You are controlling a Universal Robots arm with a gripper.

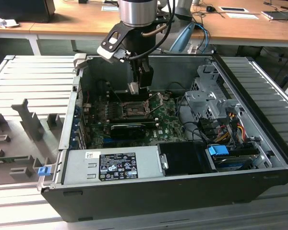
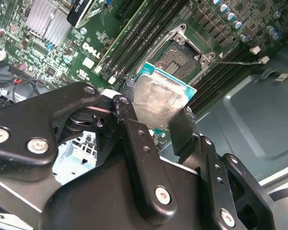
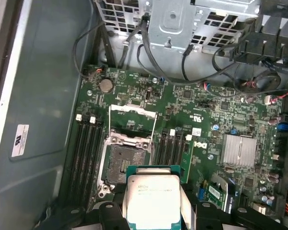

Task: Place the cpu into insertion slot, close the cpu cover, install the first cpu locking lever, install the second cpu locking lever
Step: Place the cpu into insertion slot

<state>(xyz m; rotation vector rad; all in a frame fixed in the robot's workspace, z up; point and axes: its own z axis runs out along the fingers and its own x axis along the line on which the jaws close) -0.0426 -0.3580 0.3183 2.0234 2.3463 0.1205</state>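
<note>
Gripper [image 2: 157,115] fingers are clamped on opposite edges of the cpu [image 3: 152,199], a near-square chip whose silvery top faces both wrist cameras. Beyond it in the first wrist view, the insertion slot [image 3: 121,165] lies bare, apart from the chip, with the cpu cover [image 3: 132,110] swung open. The exterior view shows the open computer case [image 1: 158,196] holding the green motherboard [image 1: 170,120] and slot.

The cpu [image 2: 158,96] has a dull, smeared silvery metal top (teal-edged beneath), the gripper [image 2: 156,122] is glossy black with shiny screws, the motherboard [image 3: 201,110] glossy green, its heatsink [image 3: 238,150] ribbed bright metal, and the case [image 3: 43,96] matt grey sheet metal.
</note>
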